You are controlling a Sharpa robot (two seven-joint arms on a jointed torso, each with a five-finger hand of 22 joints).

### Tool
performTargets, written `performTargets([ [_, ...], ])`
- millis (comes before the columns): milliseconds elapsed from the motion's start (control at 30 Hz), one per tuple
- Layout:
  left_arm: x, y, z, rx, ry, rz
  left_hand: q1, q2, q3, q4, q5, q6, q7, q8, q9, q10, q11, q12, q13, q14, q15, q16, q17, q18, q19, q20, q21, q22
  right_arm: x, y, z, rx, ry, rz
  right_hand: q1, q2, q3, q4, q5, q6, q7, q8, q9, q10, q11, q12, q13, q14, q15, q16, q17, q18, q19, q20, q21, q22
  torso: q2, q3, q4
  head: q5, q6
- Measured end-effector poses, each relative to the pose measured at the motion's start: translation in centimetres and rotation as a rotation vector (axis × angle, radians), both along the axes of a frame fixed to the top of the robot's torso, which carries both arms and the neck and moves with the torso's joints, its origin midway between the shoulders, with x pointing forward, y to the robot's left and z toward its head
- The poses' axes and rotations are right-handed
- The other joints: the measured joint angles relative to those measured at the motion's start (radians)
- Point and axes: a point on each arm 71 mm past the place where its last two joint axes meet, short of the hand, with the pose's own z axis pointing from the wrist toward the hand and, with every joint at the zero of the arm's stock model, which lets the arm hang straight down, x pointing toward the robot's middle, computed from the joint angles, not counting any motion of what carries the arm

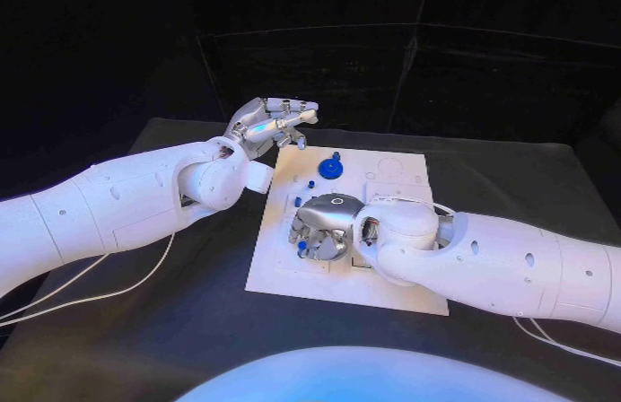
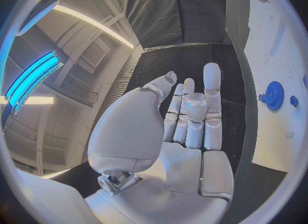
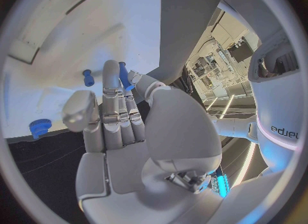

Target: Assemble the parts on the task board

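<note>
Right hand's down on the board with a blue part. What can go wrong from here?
1. The right hand pinches a blue peg only at its fingertips; it may slip or tilt.
2. Its fingers work close to another blue peg standing on the task board and may knock it.
3. The left hand hovers open off the board, so nothing steadies the board.

The task board (image 1: pixel 389 231) lay at the centre of the table (image 1: pixel 155 330). A gear (image 1: pixel 333 166) sat on the board toward its 12 o'clock edge, with a small peg (image 1: pixel 310 184) just at the gear's 7 o'clock. The right hand (image 1: pixel 327 225) was over the board's 9 o'clock side. The left hand (image 1: pixel 272 126) was off the board, at its 11 o'clock corner.
</note>
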Motion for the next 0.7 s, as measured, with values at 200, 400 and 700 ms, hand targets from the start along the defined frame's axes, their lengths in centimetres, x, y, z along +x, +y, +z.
performTargets([
  [200, 0.0, 0.1, 0.0, 0.0, 0.001, 0.0, 0.0, 0.0, 0.0, 0.0, 0.0, -0.004, 0.004, 0.0, 0.0, 0.0, 0.0, 0.007, 0.001, 0.0, 0.0, 0.0, 0.0, 0.0, 0.0, 0.0, -0.004, -0.001, -0.3, 0.0, 0.2, 0.02, -0.009, -0.002, -0.038, -0.031, -0.066, 0.018, -0.01, -0.074, -0.002, 0.0, 0.0, -0.056, 0.002, -0.011, -0.001, 0.0, 0.0, 0.0, 0.001, 0.0, -0.017, 0.001, -0.024, -0.032, 0.0, 0.0001, -0.0011, 0.003, 0.0],
  [400, -0.1, 0.2, 0.0, 0.001, 0.002, -0.001, 0.0, 0.0, 0.0, 0.0, 0.0, -0.004, 0.004, 0.0, 0.0, 0.0, 0.0, 0.007, 0.001, 0.0, 0.0, 0.0, 0.0, 0.0, 0.0, 0.0, -0.004, -0.001, -0.9, -1.0, 0.9, 0.074, -0.033, -0.023, -0.045, -0.037, -0.152, 0.03, -0.004, -0.108, -0.005, 0.0, 0.002, -0.1, 0.0, -0.002, 0.0, 0.0, 0.0, -0.007, 0.001, 0.0, -0.035, 0.002, -0.053, -0.071, 0.0, 0.0012, -0.0024, 0.003, 0.002],
  [700, 0.0, 0.5, 0.0, 0.004, 0.003, 0.004, 0.0, 0.0, 0.0, 0.0, 0.0, -0.004, 0.004, 0.0, 0.0, 0.0, 0.0, 0.007, 0.001, 0.0, 0.0, 0.0, 0.0, 0.0, 0.0, 0.0, -0.004, -0.001, -1.2, -6.1, 2.9, 0.148, -0.057, -0.114, -0.027, -0.006, -0.284, 0.064, -0.004, -0.071, 0.0, 0.012, 0.01, -0.101, 0.001, 0.07, 0.013, 0.004, 0.004, -0.012, 0.001, 0.0, -0.036, 0.004, -0.061, -0.084, -0.003, 0.0014, -0.0051, -0.012, 0.009],
])
